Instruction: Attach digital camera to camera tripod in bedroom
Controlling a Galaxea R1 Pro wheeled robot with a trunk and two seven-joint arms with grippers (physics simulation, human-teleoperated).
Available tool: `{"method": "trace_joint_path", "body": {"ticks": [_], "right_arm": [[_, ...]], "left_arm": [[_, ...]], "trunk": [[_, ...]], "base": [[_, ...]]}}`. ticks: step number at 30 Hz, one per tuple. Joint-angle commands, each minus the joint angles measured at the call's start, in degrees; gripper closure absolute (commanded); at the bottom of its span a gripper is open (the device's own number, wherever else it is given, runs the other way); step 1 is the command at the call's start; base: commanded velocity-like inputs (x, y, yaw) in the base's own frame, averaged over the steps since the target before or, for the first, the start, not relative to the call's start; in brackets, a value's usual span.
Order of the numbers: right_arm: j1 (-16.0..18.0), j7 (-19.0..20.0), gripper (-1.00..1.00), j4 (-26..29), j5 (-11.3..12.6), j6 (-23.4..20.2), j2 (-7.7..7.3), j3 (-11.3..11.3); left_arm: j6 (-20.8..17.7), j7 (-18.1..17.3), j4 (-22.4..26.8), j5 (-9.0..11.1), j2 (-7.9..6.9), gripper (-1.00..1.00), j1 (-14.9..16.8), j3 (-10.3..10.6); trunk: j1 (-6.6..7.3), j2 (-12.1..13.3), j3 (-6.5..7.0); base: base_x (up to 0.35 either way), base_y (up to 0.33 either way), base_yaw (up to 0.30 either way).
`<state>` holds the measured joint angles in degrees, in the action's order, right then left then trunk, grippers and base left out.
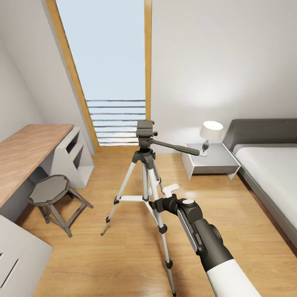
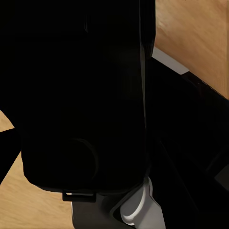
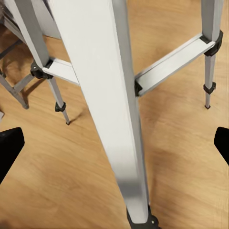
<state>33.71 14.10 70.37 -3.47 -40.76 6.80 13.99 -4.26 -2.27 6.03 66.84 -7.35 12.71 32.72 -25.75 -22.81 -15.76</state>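
Just beyond the right gripper point(image 1: 159, 205), the camera tripod point(image 1: 144, 165) stands upright on the wood floor point(image 1: 103, 255) of the bedroom, its near leg passing between the gripper's open fingers, so that in the head view the gripper is seen in front of it. From the right wrist camera the gripper's two dark fingertips point(image 3: 9, 148) sit far apart at the frame's edges, spread wide with a silver tripod leg point(image 3: 114, 109) running between them, not clamped. Farther off past the tripod are the tall window point(image 1: 111, 74), a nightstand point(image 1: 210, 163) with a white lamp point(image 1: 211, 132), and the bed point(image 1: 268, 165), cut off at the picture's edge. To the gripper's left stand a grey stool point(image 1: 51, 192) and a wooden surface point(image 1: 24, 148). Close to the left wrist camera a large black rounded body point(image 2: 81, 105) blocks nearly everything; whether it is the digital camera is hard to make out, and the left gripper's state cannot be told.
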Motion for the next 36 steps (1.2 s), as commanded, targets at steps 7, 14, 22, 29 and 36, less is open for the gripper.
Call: {"method": "trace_joint_path", "body": {"ticks": [7, 14, 22, 29, 36], "right_arm": [[0.04, -0.12, -1.00, -0.01, -0.33, 2.72, 0.04, -0.09], [0.04, -1.76, -1.00, -3.59, -0.25, 3.85, 0.66, 0.09], [0.04, -2.18, -1.00, -6.71, -0.48, 6.60, 3.20, 0.07], [0.04, -2.26, -1.00, -7.13, -0.48, 8.82, 3.20, 0.07], [0.63, -5.40, -1.00, -11.27, -0.48, 13.92, 3.20, 0.05]], "left_arm": [[-0.22, -0.21, 0.03, 0.31, -0.04, 1.00, 0.03, 0.24], [-0.22, -0.20, 0.03, 0.31, -0.03, 1.00, 0.03, 0.24], [-0.22, -0.22, 0.03, 0.23, -0.03, 1.00, 0.03, 0.30], [-0.22, -0.23, 0.03, 0.22, -0.02, 1.00, 0.03, 0.31], [-0.22, -0.20, 0.03, 0.22, -0.02, 1.00, 0.03, 0.32]], "trunk": [[-0.03, -0.10, -0.10], [-0.03, -0.10, -0.10], [-0.03, -0.10, -0.10], [-0.03, -0.10, -0.10], [-0.03, -0.10, -0.10]], "base": [[0.007, 0.000, 0.000], [0.000, 0.000, 0.000], [0.000, 0.000, 0.000], [0.000, 0.000, 0.000], [0.000, 0.000, 0.000]]}}
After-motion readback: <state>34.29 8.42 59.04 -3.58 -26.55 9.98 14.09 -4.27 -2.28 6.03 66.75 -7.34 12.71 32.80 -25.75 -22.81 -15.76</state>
